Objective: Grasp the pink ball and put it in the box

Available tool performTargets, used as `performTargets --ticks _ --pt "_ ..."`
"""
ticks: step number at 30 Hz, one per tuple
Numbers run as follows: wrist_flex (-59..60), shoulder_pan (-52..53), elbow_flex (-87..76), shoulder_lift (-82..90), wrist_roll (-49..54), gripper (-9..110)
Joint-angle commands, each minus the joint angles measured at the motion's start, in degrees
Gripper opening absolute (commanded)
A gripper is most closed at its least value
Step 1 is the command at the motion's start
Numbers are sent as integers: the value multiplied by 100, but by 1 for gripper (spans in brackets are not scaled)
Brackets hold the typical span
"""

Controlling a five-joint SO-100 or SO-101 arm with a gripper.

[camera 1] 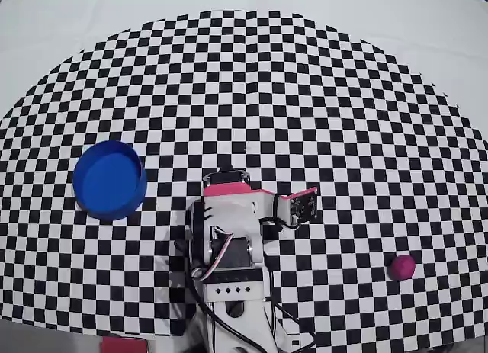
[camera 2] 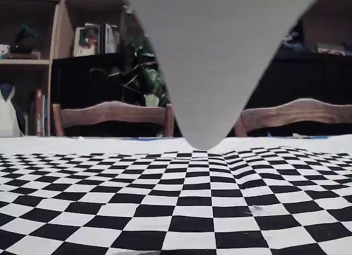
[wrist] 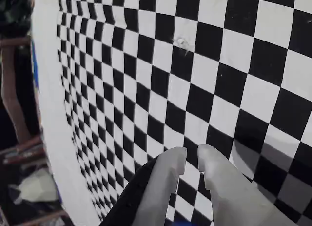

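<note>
We count one pink ball [camera 1: 402,266], one blue box [camera 1: 109,179], one arm [camera 1: 232,254], two wooden chairs [camera 2: 113,113].

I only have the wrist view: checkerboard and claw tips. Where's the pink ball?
Observer: In the overhead view the pink ball lies on the checkered cloth at lower right, apart from the arm.
Operator: And the box?
Observer: The blue box sits at left in that view, on the arm's other side from the ball, with nothing visible inside.
Operator: Claw holding anything?
Observer: No. The claw has its tips nearly together with only cloth showing between them.
</note>
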State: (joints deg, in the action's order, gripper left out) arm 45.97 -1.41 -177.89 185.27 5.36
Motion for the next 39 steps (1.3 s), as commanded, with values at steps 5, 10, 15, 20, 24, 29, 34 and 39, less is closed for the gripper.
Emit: performTargets --ticks 5,10,15,20,24,29,34,39 --pt "18 44 -44 105 -18 0" --pt "18 44 -44 105 -18 0" --pt "18 44 -44 105 -18 0" --pt "18 44 -44 105 -9 0" --pt "18 44 -44 105 -9 0" --pt "18 44 -44 105 -9 0" --pt "-44 53 -44 105 18 0" --pt "-448 105 -44 -26 44 0"
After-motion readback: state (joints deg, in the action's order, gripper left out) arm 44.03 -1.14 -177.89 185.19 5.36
